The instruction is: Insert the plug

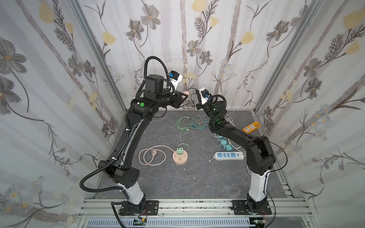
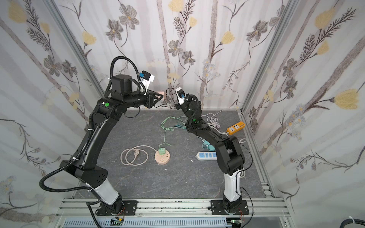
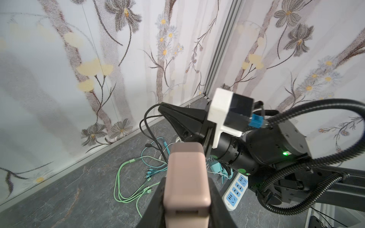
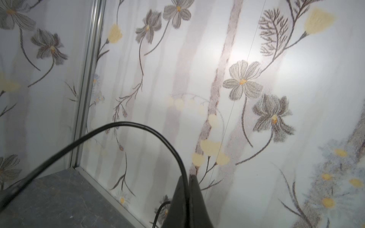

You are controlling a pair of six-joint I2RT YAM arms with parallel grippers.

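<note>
A smooth, rounded pink charger block is clamped in the left gripper; a thin black cable is pinched by the closed right gripper.

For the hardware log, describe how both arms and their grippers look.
Left arm and right arm: black links on white base segments, green status lights, white wrist-camera mounts with blue connectors. Ribbed black conduit loops along the left arm. Left gripper and right gripper have black, tapered fingers.

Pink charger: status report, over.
Left tool shut on pink charger, port empty. Right tool shut on black cable. Cable slack hangs between tools.
</note>
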